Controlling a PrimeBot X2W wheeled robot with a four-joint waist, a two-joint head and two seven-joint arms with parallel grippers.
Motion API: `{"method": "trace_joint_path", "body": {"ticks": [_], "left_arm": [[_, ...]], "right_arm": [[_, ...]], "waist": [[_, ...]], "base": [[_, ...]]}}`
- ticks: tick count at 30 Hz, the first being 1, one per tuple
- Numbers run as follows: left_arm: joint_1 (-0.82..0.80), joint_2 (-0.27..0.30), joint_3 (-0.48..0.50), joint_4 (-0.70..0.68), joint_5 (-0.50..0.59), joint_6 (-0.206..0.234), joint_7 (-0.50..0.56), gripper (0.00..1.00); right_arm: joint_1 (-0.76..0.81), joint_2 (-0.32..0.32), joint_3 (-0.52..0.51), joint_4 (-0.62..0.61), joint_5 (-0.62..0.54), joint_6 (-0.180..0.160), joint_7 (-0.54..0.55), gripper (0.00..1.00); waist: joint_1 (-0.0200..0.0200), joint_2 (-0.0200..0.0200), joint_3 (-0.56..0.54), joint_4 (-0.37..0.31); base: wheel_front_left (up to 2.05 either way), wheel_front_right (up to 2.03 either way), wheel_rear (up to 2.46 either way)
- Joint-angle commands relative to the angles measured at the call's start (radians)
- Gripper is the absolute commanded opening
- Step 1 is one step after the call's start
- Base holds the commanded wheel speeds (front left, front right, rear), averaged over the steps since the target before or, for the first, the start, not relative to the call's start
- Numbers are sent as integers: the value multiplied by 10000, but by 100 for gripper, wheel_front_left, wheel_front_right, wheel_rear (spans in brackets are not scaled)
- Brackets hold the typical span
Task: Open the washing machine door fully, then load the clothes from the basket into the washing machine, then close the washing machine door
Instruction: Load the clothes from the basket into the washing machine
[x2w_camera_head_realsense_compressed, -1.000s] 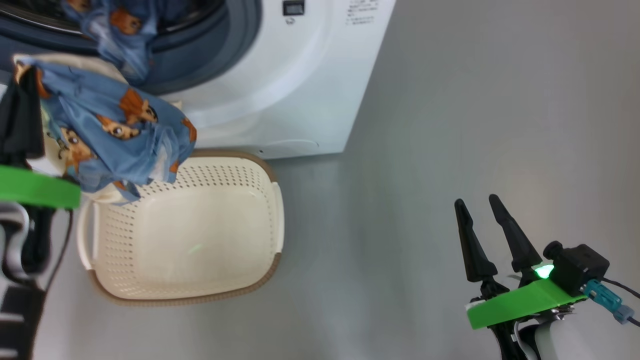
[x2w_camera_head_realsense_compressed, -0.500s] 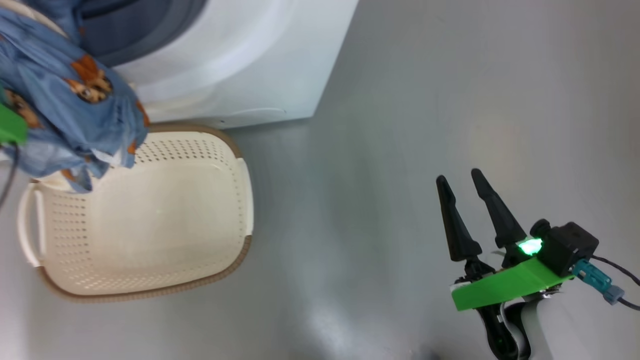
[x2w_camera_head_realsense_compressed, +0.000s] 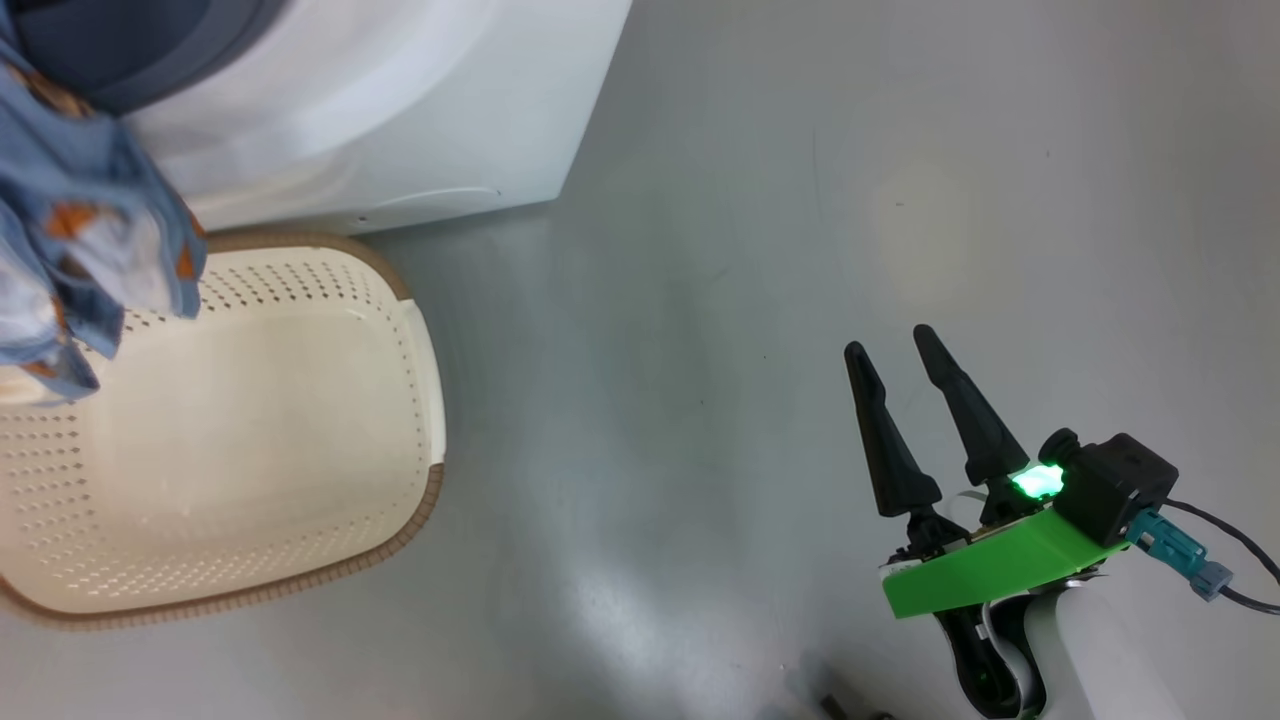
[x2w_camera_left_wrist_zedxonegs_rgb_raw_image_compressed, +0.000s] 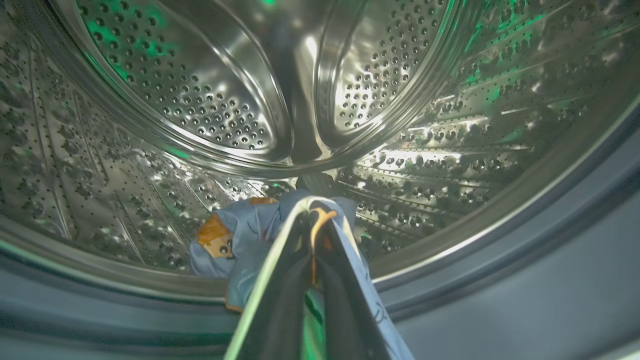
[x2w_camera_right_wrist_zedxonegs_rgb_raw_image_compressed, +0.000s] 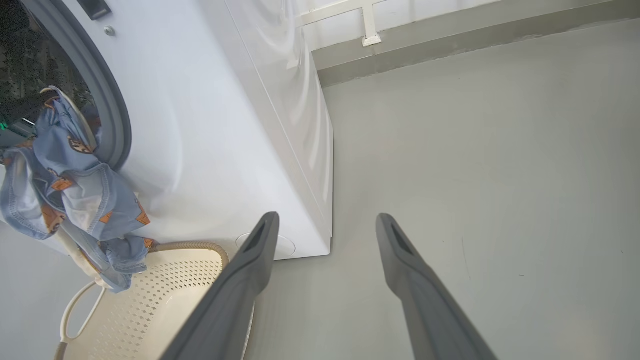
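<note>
The clothes (x2w_camera_left_wrist_zedxonegs_rgb_raw_image_compressed: 225, 240), light-blue fabric with orange bears, hang from my left gripper (x2w_camera_left_wrist_zedxonegs_rgb_raw_image_compressed: 314, 205), which is shut on them at the mouth of the steel drum (x2w_camera_left_wrist_zedxonegs_rgb_raw_image_compressed: 200, 100). The bundle (x2w_camera_head_realsense_compressed: 80, 240) dangles over the basket's far left corner, in front of the washing machine (x2w_camera_head_realsense_compressed: 400, 120) opening. From the right wrist, the clothes (x2w_camera_right_wrist_zedxonegs_rgb_raw_image_compressed: 65, 185) droop from the grey seal (x2w_camera_right_wrist_zedxonegs_rgb_raw_image_compressed: 107, 115) down toward the basket (x2w_camera_right_wrist_zedxonegs_rgb_raw_image_compressed: 165, 300). The cream basket (x2w_camera_head_realsense_compressed: 250, 420) holds nothing. My right gripper (x2w_camera_head_realsense_compressed: 888, 339) is open over bare floor, well to the right. The washing machine door is out of view.
Grey floor (x2w_camera_head_realsense_compressed: 750, 250) stretches to the right of the washer and the basket. A wall base with a white bracket (x2w_camera_right_wrist_zedxonegs_rgb_raw_image_compressed: 370, 30) runs behind the machine. The basket sits against the washer's front, below the opening.
The head camera has swung, shifting the whole picture left and up. The bundle still hangs over the basket's far left part. My right gripper stays open and still.
</note>
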Motion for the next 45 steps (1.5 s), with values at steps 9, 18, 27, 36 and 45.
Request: {"method": "trace_joint_path", "body": {"ticks": [9,18,27,36,45], "left_arm": [[-785,488,2795,-1470,2399,-4,-65,0],[9,-40,2505,-255,2739,-11,-65,0],[-469,-88,1069,1144,1763,-12,227,100],[-691,-82,265,1310,809,-13,-26,100],[91,-224,890,188,479,-13,-61,100]], "right_arm": [[-128,20,317,-352,188,16,-48,100],[-16,20,433,-309,280,16,-48,100],[-9,20,428,-292,318,16,-48,100],[-50,20,391,-236,303,16,-48,100],[-89,20,290,-199,190,16,-48,100]], "waist": [[0,-1,296,-147],[0,-1,128,-268],[0,-1,-16,-222],[0,-1,-159,-24],[0,-1,-301,269]], "base": [[0,0,0],[0,0,0],[0,0,0],[0,0,0],[0,0,0]]}}
